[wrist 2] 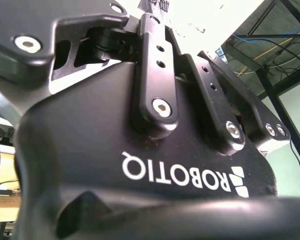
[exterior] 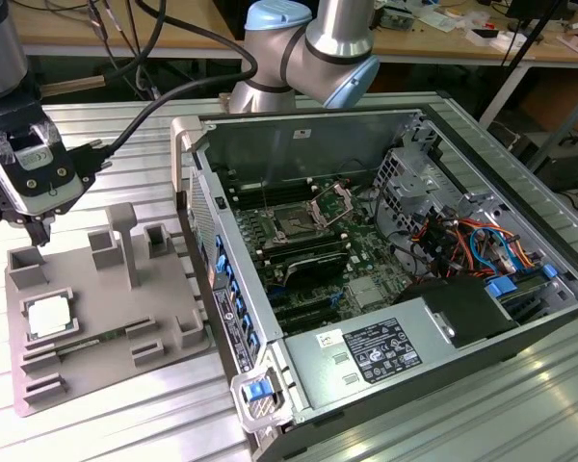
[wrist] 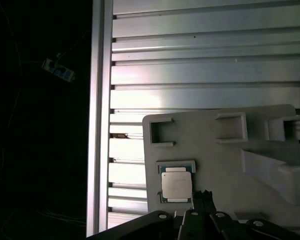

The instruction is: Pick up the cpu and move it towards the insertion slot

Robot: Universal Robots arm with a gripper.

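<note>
Slatted aluminium tabletop (exterior: 125,433), pick not yet begun.
The open black-and-grey computer case (exterior: 299,135) stands just beside the large grey plastic tray with raised blocks (exterior: 106,308), on the exterior view's right. The black two-finger gripper (exterior: 44,237) hangs over the tray's edge, fingers drawn close together and holding nothing. The insertion slot (exterior: 294,226), a silver-framed square socket with dark centre, sits inside the case, well apart from the tray. The cpu (exterior: 51,316), a small flat silvery square chip, lies in a framed pocket of the tray, near the gripper. A good pick, I judge, means centring over the chip, spreading past its edges, descending straight, and gripping level, clear of the blocks.
</note>
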